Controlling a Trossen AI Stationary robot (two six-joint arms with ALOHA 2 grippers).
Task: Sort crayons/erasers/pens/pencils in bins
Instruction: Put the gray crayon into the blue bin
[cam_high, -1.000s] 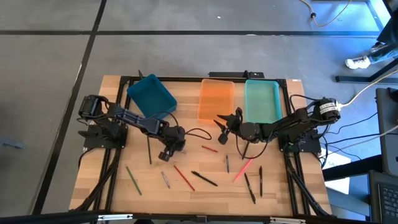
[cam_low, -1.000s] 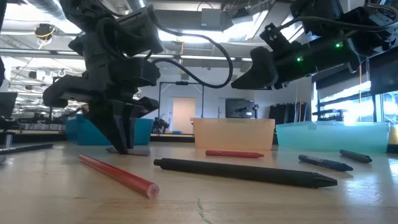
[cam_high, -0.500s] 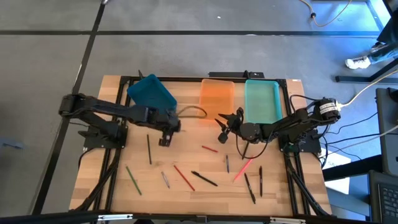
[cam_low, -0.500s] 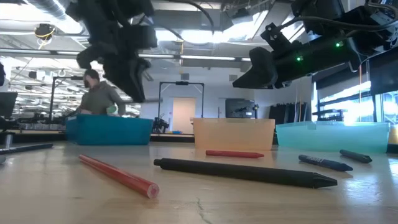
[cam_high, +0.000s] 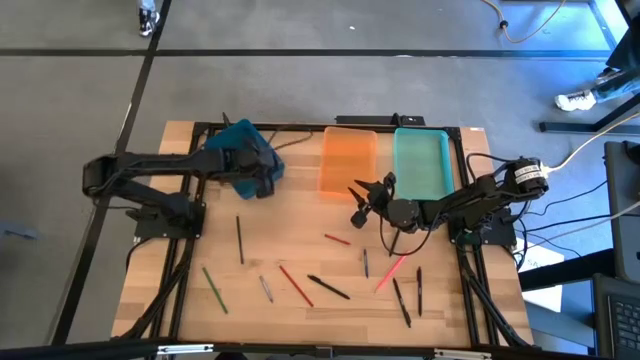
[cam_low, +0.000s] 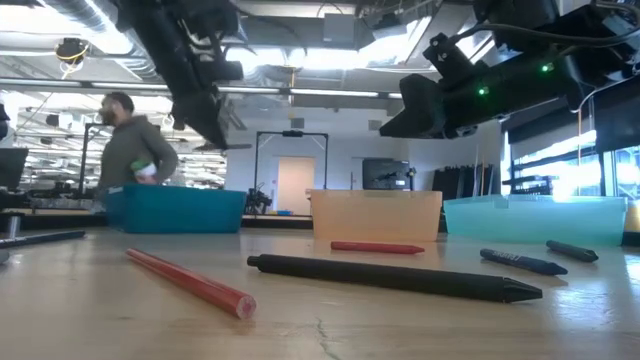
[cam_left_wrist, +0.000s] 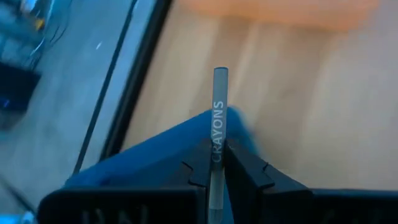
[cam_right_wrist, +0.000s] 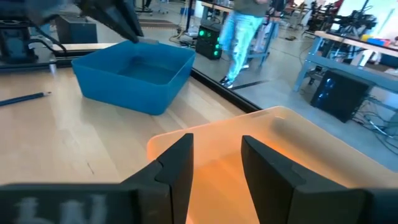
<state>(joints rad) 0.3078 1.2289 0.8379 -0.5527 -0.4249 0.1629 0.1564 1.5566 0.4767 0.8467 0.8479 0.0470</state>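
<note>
My left gripper (cam_high: 263, 181) is shut on a grey crayon (cam_left_wrist: 218, 118) marked CRAYONS, raised over the near right corner of the blue bin (cam_high: 240, 152). In the low view it hangs high at the left (cam_low: 212, 128). My right gripper (cam_high: 357, 208) is open and empty, held above the table just near of the orange bin (cam_high: 347, 160); its fingers frame that bin in the right wrist view (cam_right_wrist: 214, 163). The teal bin (cam_high: 420, 165) stands to the right. My left gripper pinches the grey crayon between its two fingers, on the crayon's lower part (cam_left_wrist: 216, 163). The crayon lies across the fingertips and sticks out past them, its free end (cam_left_wrist: 220, 72) forward. It is lifted clear, above the blue bin's edge (cam_left_wrist: 163, 152).
Loose on the table lie a dark pencil (cam_high: 240, 240), a green pencil (cam_high: 214, 288), a red pencil (cam_high: 296, 285), a black pen (cam_high: 328, 287), a red crayon (cam_high: 337, 239), a pink stick (cam_high: 390, 272) and dark pens at the near right (cam_high: 402, 300). A person (cam_low: 130, 150) walks beyond the table.
My left gripper has risen from the table among the loose items and gone toward the far edge, up over the blue bin's near right corner, staying shut on the crayon. A person has walked across the background.
</note>
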